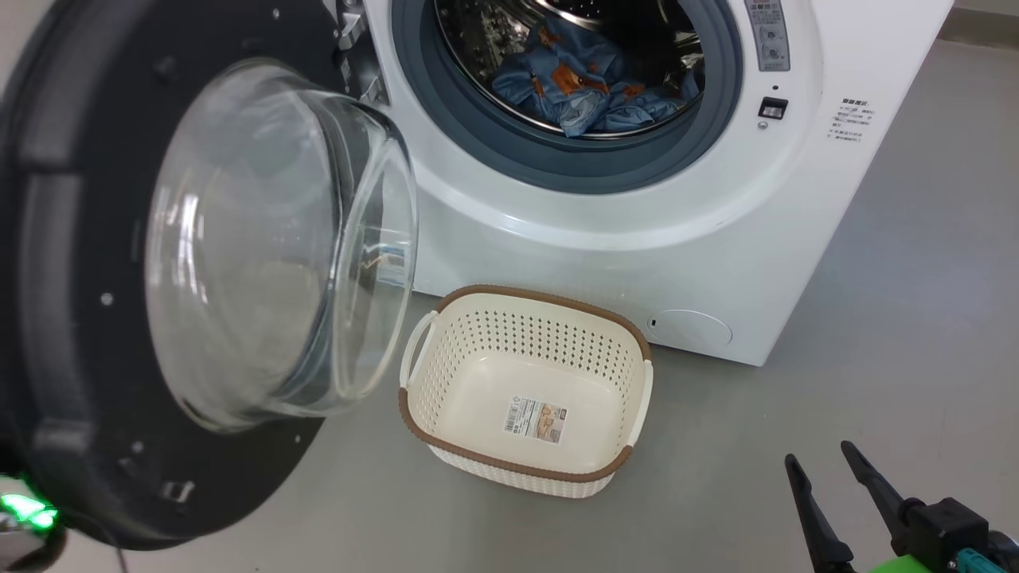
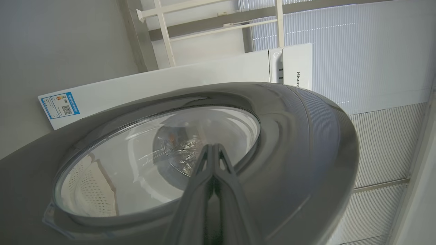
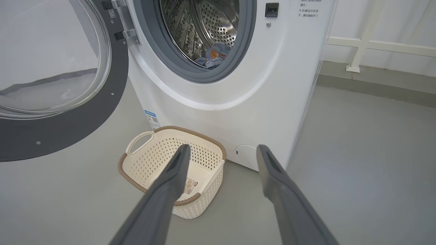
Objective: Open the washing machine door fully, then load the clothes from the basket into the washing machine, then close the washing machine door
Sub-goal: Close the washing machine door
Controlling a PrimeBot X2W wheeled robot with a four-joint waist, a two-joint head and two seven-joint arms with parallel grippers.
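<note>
Washing machine (image 1: 637, 239): upper centre of head view, drum open. The clothes (image 1: 581, 87) are inside it, bunched at the drum's front lip, close to the grey gasket.
Washing machine door (image 1: 72, 318): swung wide, fills left of head view, glass bowl facing in.
Basket (image 1: 478, 342): lower centre, holds no clothes, on the floor just in front of the machine's base.

Risks, as I judge them:
- Door: the glossy, curved outer face gives a poor purchase. The left gripper (image 2: 213, 148) has its fingers clenched together on nothing, tip at the door's outer face by the window rim; contact can't be told. A push there may skid off.
- Basket: its left handle sits near the door's arc. Whether the door passes over it is unclear.
- Clothes: a fold hanging over the gasket could get pinched and stop the latch.
- Right gripper (image 1: 817, 452): lower right, jaws released and spread, holding nothing, well apart from the door.

Floor (image 1: 876, 358): smooth, matte grey, level; a light basket would slide if knocked.
Room: pale ribbed wall panels (image 2: 357, 51), a white railing (image 3: 374, 44) above a low grey kerb.
</note>
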